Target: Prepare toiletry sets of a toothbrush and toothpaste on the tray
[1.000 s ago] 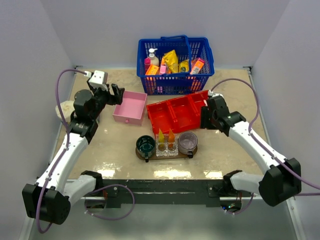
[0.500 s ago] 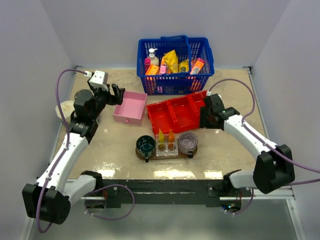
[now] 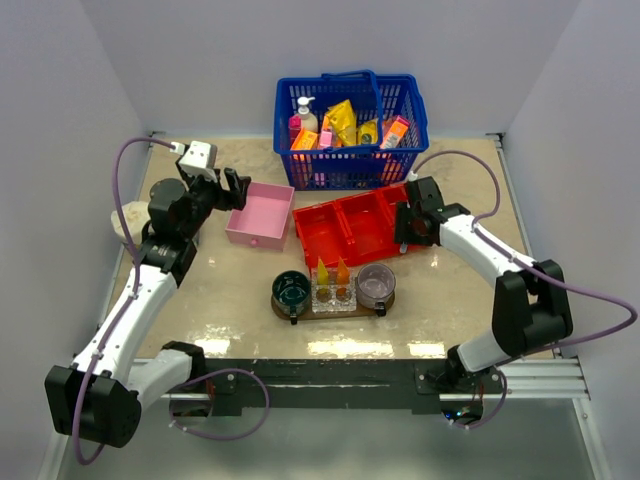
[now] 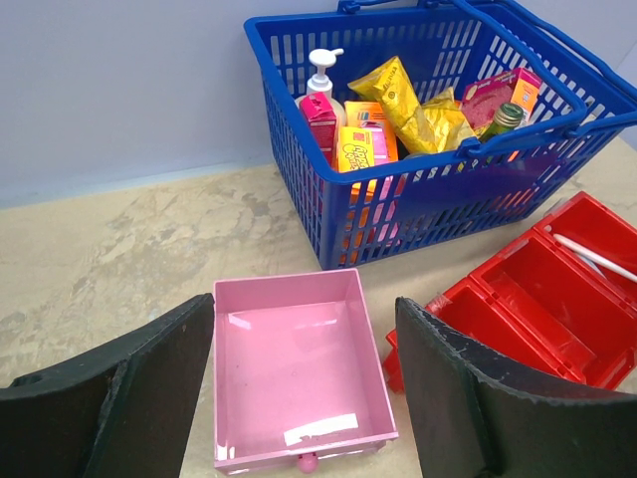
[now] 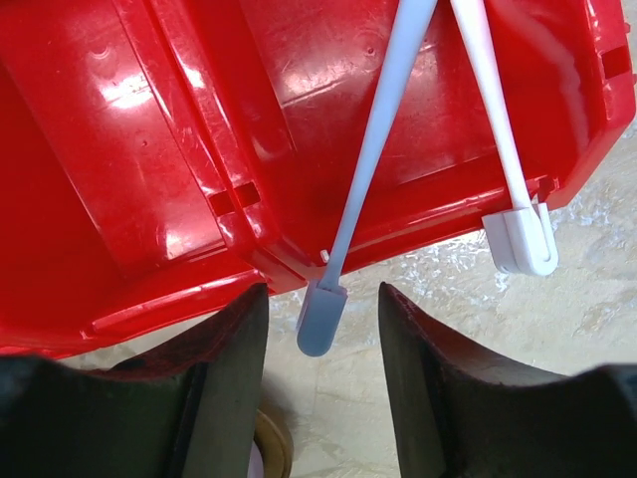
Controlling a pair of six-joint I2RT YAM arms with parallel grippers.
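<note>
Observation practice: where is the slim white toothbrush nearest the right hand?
Right wrist view: the slim white toothbrush lies in the red plastic bin's right end, tip overhanging its rim between the right hand's fingers.

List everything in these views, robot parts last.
basket: one, blue, far centre, holding packets and bottles
box: one, pink, left of bin
bin: one, red, centre
toothbrushes: two, white, bin's right compartment, ends overhanging rim
tray: one, dark brown, near centre
toothpaste tubes: two, orange-yellow, upright mid-tray
green cup: one, green, tray's left end
purple cup: one, purplish, tray's right end
table: one, beige, under everything
left claw: one, black, open over box
right claw: one, black, open astride a toothbrush end
</note>
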